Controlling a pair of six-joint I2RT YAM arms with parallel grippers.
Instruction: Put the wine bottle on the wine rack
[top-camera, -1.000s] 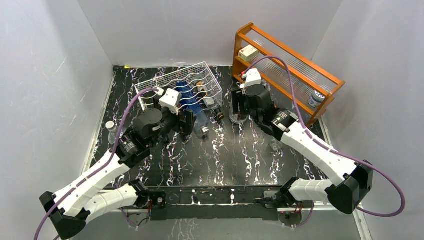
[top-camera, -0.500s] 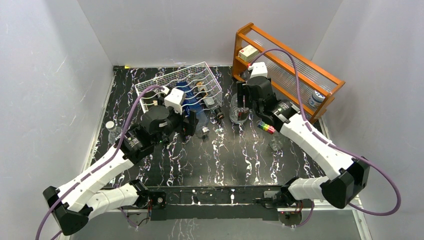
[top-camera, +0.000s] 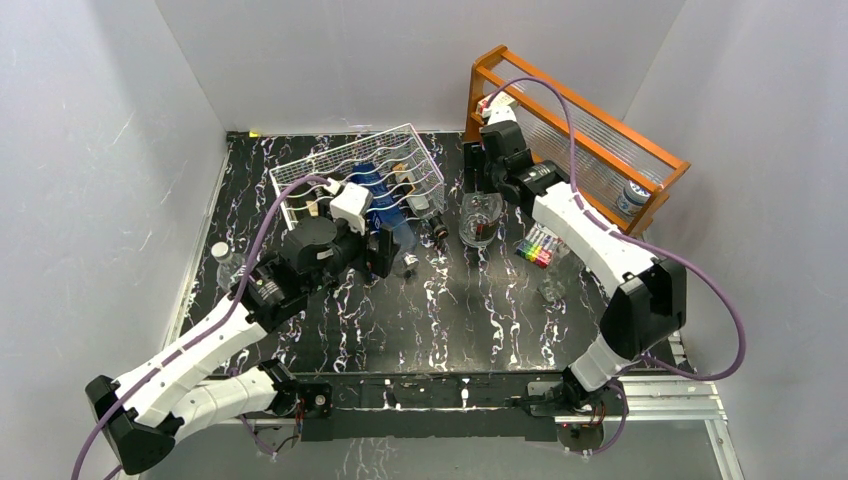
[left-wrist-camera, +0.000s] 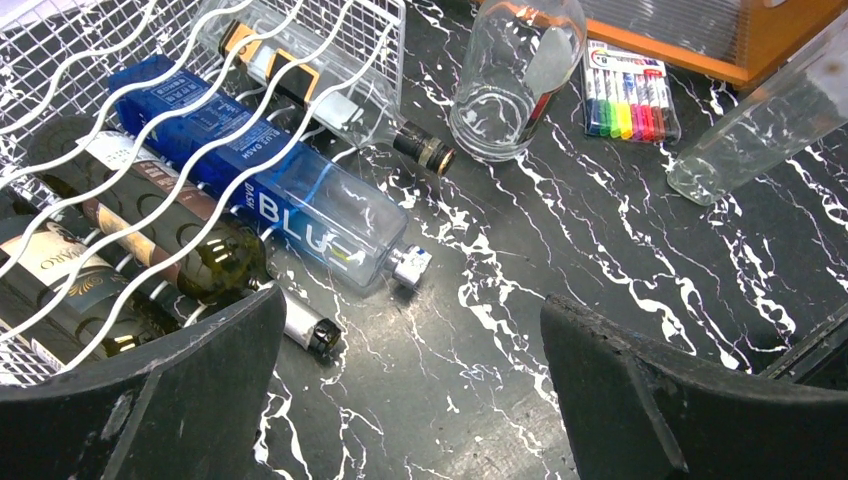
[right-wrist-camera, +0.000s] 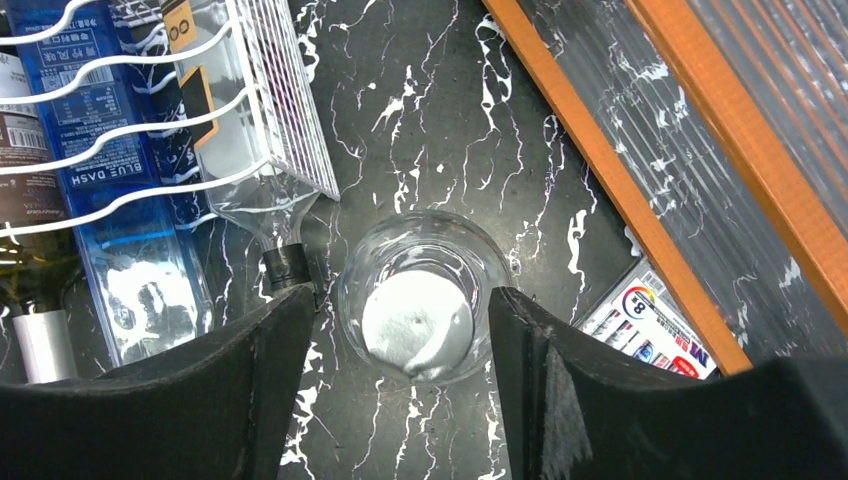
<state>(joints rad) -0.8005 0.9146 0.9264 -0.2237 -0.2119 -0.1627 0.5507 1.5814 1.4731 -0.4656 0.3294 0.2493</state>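
Note:
The white wire wine rack (top-camera: 350, 172) stands at the back left and holds several bottles lying on their sides. A dark green wine bottle (left-wrist-camera: 205, 262) with a silver foil neck (left-wrist-camera: 300, 326) lies in a cradle, its neck poking out in front. Beside it lie a blue bottle (left-wrist-camera: 290, 200) and a clear bottle with an orange label (left-wrist-camera: 325, 100). My left gripper (top-camera: 385, 250) (left-wrist-camera: 415, 400) is open and empty, above the table just in front of the bottle necks. My right gripper (top-camera: 478, 182) (right-wrist-camera: 400, 400) is open and empty, over a clear glass (right-wrist-camera: 420, 310).
An orange wooden shelf (top-camera: 600, 140) stands at the back right. A pack of coloured markers (top-camera: 540, 245) lies in front of it. A second clear glass (left-wrist-camera: 760, 120) lies near the markers. A small plastic bottle (top-camera: 222, 260) stands at the table's left edge.
My right arm has swung back toward the orange shelf, uncovering the marker pack. My left gripper has barely moved in front of the rack. Both stay open.

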